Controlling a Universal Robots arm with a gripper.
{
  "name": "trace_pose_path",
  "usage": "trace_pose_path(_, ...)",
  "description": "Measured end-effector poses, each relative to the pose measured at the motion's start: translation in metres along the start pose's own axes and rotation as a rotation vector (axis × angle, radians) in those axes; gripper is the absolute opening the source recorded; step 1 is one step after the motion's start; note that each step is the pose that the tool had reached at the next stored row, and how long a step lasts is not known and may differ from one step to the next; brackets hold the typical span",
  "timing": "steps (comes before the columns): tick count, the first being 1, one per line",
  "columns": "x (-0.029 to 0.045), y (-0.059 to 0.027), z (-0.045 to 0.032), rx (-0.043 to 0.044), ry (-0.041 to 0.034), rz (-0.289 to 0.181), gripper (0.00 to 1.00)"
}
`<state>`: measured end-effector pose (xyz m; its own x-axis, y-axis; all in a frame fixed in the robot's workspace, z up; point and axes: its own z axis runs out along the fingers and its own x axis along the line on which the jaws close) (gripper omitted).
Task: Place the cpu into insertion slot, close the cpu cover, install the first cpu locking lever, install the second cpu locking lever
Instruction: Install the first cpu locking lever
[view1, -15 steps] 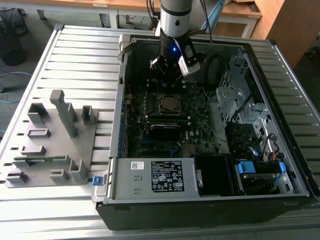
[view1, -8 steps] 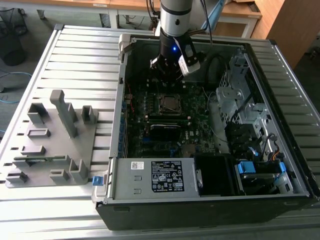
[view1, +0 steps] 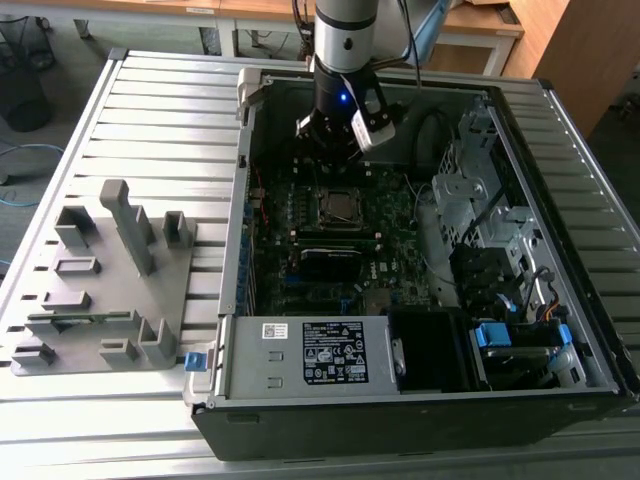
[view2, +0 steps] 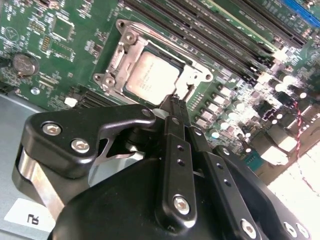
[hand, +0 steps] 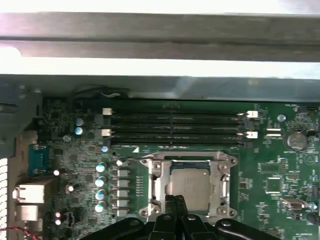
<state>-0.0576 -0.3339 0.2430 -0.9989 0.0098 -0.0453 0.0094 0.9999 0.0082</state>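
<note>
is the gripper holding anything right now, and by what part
Nothing is held: the gripper is shut empty, its tip at the edge of the cpu cover closed around the cpu.

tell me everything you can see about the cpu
The cpu is a small, flat, square chip with a dull silver-grey metal top carrying faint print. It lies level in the motherboard socket. The silvery cpu cover frames it on all sides, and the cover's window leaves the chip's top bare. In the second wrist view the tool sits at one edge of it; whether they touch cannot be told.
</note>
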Motion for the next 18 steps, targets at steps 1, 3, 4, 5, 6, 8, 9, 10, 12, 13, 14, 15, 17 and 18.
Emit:
trace_pose_path(1, 0.0028, 0.0, 0.0002, -0.0001, -0.0027, 0.0, 0.1)
trace_pose_path(3, 0.0087, 0.0, 0.0005, -0.0001, -0.0077, 0.0, 0.1)
trace_pose_path(4, 0.0119, 0.0, 0.0007, -0.0001, -0.0103, 0.0, 0.1)
trace_pose_path(5, 0.0149, 0.0, 0.0009, -0.0001, -0.0126, 0.0, 0.1)
trace_pose_path(6, 0.0182, 0.0, 0.0011, -0.0001, -0.0152, 0.0, 0.1)
trace_pose_path(8, 0.0244, -0.0001, 0.0016, -0.0003, -0.0199, 0.0, 0.1)
trace_pose_path(9, 0.0268, -0.0001, 0.0017, -0.0002, -0.0215, 0.0, 0.1)
trace_pose_path(10, 0.0289, -0.0001, 0.0018, -0.0004, -0.0228, 0.0, 0.1)
trace_pose_path(12, 0.0324, -0.0001, 0.0018, -0.0004, -0.0247, 0.0, 0.1)
trace_pose_path(13, 0.0329, 0.0, 0.0019, -0.0004, -0.0249, 0.0, 0.1)
trace_pose_path(14, 0.0329, 0.0, 0.0019, -0.0004, -0.025, 0.0, 0.1)
trace_pose_path(15, 0.0329, 0.0, 0.0019, -0.0004, -0.025, 0.0, 0.1)
trace_pose_path(17, 0.0341, -0.0001, 0.0018, -0.0003, -0.025, 0.0, 0.1)
trace_pose_path(18, 0.0341, -0.0001, 0.0018, -0.0003, -0.025, 0.0, 0.1)
